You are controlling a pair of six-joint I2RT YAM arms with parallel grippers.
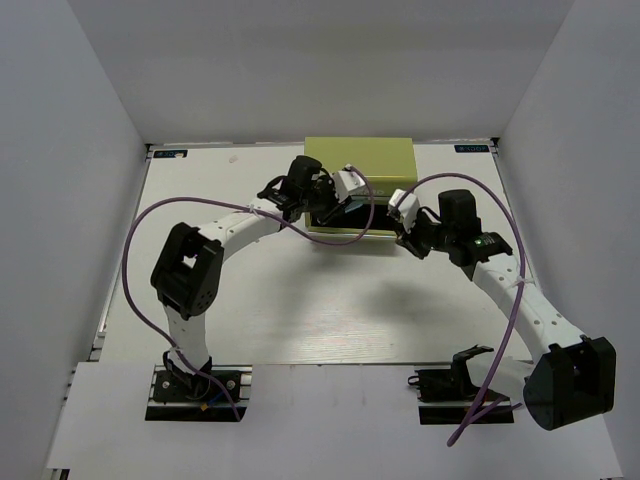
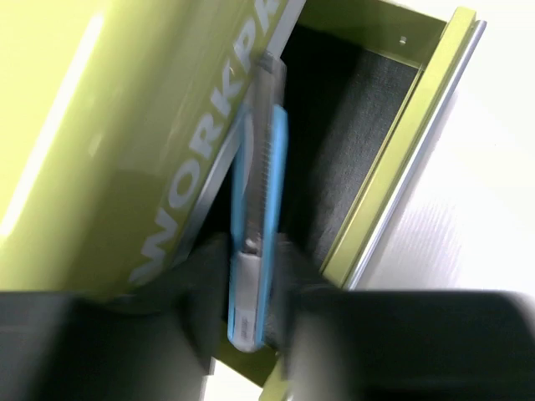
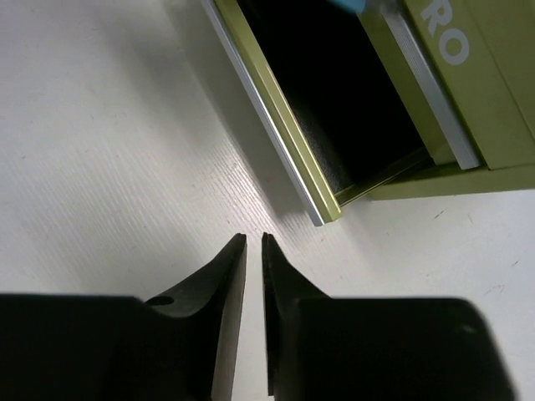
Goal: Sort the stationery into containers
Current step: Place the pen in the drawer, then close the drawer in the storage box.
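Observation:
My left gripper [image 2: 251, 284] is shut on the slim light blue utility knife [image 2: 255, 217], a flat blue and grey piece. It holds the knife over the open lower drawer [image 2: 410, 142] of the olive-green chest [image 2: 100, 125]. In the top view the chest [image 1: 360, 155] stands at the back middle, with the left gripper [image 1: 330, 205] at its front. My right gripper [image 3: 254, 240] is shut and empty, well above the table just off the drawer's front corner [image 3: 322, 213]. It also shows in the top view [image 1: 402, 228]. The pens are out of view.
The drawer's inside [image 2: 351, 150] is dark and lined. White walls enclose the table [image 1: 300, 300] on three sides. Purple cables loop off both arms.

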